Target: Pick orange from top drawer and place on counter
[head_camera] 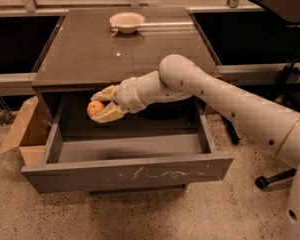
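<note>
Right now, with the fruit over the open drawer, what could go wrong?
The pale two-finger gripper, closed on the small round orange below the front edge of the glossy dark counter, could knock that edge if raised straight up. The orange sits near the fingertips, so it might drop into the wide grey drawer.
</note>
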Robot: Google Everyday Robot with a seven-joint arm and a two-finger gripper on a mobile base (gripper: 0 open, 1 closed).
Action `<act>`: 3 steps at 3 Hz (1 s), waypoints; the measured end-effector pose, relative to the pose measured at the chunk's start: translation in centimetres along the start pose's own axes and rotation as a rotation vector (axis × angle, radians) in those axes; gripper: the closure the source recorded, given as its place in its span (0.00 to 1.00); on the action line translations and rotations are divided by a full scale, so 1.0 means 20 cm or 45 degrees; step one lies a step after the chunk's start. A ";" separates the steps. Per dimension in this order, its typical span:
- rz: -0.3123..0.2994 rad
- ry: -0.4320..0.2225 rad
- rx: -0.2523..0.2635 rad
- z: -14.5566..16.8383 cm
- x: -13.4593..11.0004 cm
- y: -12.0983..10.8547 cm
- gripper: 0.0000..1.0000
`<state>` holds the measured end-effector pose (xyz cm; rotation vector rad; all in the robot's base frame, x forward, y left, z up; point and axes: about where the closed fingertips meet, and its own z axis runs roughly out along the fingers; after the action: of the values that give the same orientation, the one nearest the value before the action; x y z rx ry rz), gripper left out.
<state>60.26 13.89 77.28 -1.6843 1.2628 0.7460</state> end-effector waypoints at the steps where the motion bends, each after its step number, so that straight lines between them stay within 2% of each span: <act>1: -0.109 0.033 0.018 -0.10 -0.22 0.01 1.00; 2: -0.202 0.060 0.041 -0.21 -0.39 -0.01 1.00; 3: -0.202 0.060 0.041 -0.21 -0.39 -0.01 1.00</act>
<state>57.95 13.42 85.93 -1.7617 1.1515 0.5912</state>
